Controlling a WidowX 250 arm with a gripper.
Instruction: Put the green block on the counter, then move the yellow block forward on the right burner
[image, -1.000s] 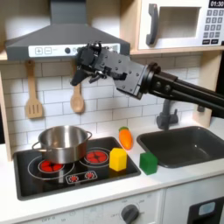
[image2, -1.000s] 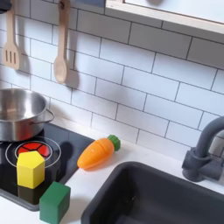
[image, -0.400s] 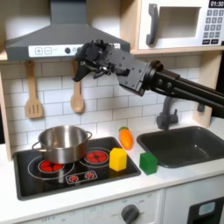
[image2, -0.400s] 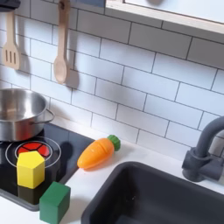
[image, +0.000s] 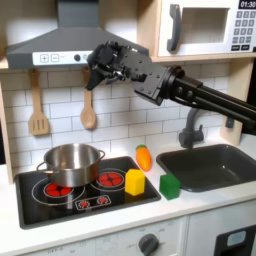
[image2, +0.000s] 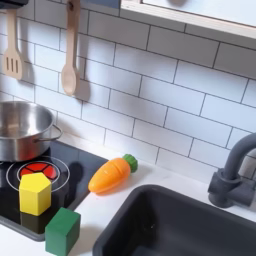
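I see the yellow block (image2: 35, 193) sitting beside the red burner (image2: 33, 176) on the black stovetop (image2: 78, 163). The green block (image2: 62, 231) stands just in front of it, at the stovetop's edge on the white surface (image2: 120, 206). A toy carrot (image2: 111, 174) lies between the stovetop and the sink (image2: 190, 230). The pot (image2: 22, 129) sits behind the yellow block.

A polished metal pot (image: 70, 163) gleams on the glossy black stovetop (image: 40, 195), beside smooth plastic yellow block (image: 134, 181) and green block (image: 170, 185). Glossy white tiles (image2: 170, 90) back 2 wooden utensils (image2: 69, 50); the worktop (image: 200, 204) looks smooth and matt.
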